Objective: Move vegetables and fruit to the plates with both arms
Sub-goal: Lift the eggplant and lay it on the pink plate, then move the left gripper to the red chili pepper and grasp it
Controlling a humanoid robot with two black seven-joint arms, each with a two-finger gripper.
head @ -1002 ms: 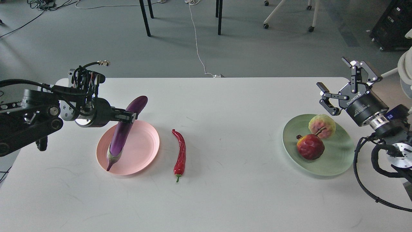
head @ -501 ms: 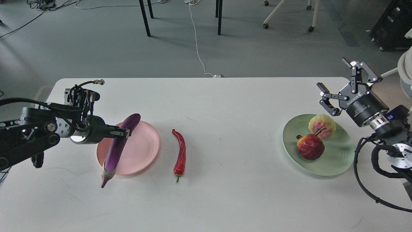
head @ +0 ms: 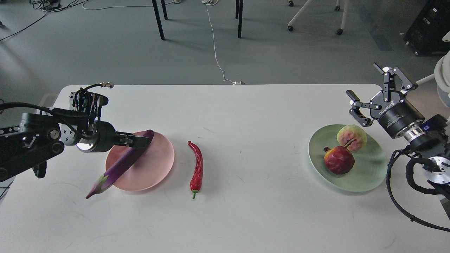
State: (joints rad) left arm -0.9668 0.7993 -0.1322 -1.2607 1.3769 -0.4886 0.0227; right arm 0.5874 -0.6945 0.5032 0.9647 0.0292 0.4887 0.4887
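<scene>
The left pincer point(head: 142, 141) is opening to release the upper end of the eggplant point(head: 119, 165), which slants across the pink plate point(head: 154, 165), its stem end overhanging the near-left rim above the table point(head: 246, 218). The chili point(head: 197, 168) lies just right of that plate. The right pincer point(head: 372, 93) hangs wide open and empty beyond the green plate point(head: 369, 175), which holds the pomegranate point(head: 339, 160) and the bumpy fruit point(head: 352, 137).

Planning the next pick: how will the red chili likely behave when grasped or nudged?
The chili pepper looks thin and wrinkled, so probably light and easily shifted. Its curved body lies flat on the table, so it likely pivots rather than rolls. Its low profile may demand a low grasp.
</scene>
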